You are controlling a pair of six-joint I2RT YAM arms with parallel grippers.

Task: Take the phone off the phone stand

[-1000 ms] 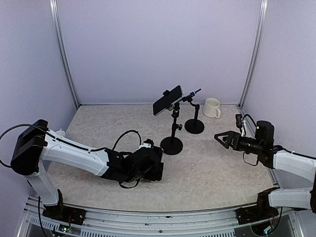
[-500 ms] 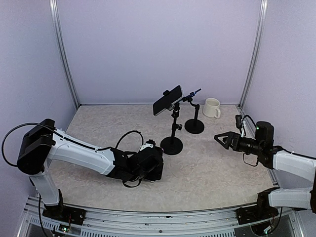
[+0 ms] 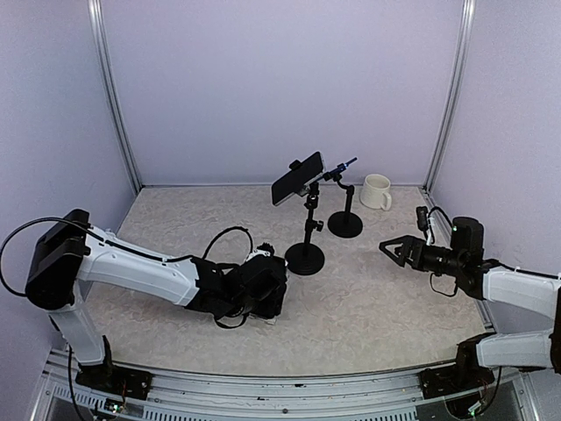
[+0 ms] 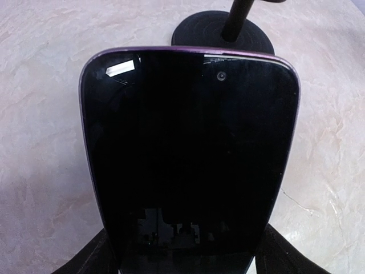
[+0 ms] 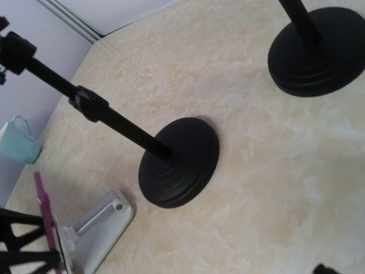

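Observation:
A phone [image 4: 188,160] with a black screen and purple rim fills the left wrist view. In the right wrist view its purple edge [image 5: 43,214] stands against a low white phone stand [image 5: 100,222] on the table. My left gripper [image 4: 188,260] holds the phone's lower end, with a dark finger [image 4: 94,257] pressed against each long edge. From above, this gripper [image 3: 267,294] sits low on the table in front of the white stand [image 3: 263,255]. My right gripper [image 3: 388,248] hovers open at the right, holding nothing.
A tall black stand [image 3: 305,259] just beyond the left gripper carries a second phone [image 3: 298,178]. Another black stand [image 3: 344,224] is behind it, with a white mug [image 3: 377,191] at the back right. A pale cup [image 5: 17,142] sits far left.
The left gripper's jaws have closed in on the phone's sides and the left arm has shifted slightly. The right arm has barely moved.

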